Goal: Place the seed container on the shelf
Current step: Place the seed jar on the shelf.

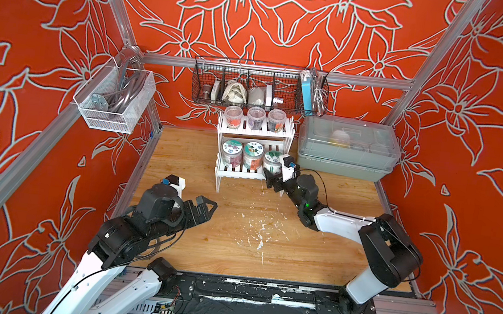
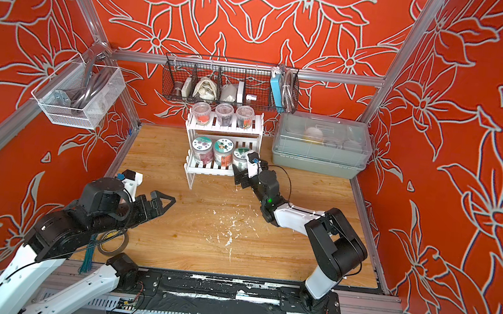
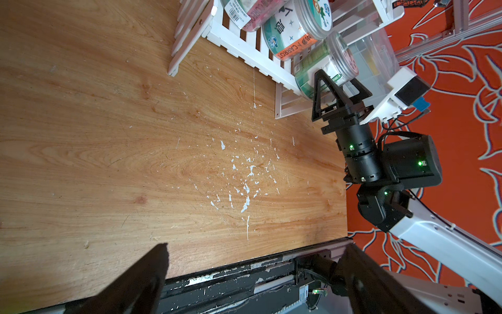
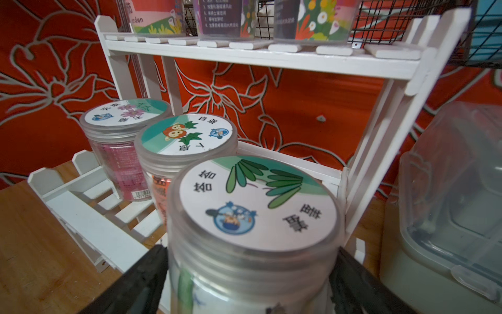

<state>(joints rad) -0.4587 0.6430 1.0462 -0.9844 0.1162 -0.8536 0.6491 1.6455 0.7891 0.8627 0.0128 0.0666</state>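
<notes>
Black right pincer [image 1: 273,178], arm outstretched, straddles seed container [image 1: 271,161] on shelf [image 1: 241,173].

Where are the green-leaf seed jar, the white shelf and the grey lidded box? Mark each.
green-leaf seed jar [image 4: 258,204]: right wrist view, centre of its lid label.
white shelf [image 4: 244,58]: right wrist view, front rail of the upper tier.
grey lidded box [image 1: 348,169]: in a top view, front wall of its base.

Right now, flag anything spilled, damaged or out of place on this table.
White flecks are scattered over the middle of the wooden tabletop, like chipped paint. The black front rail is scuffed white too. The seed container appears to stand upright on the shelf; nothing looks tipped.
</notes>
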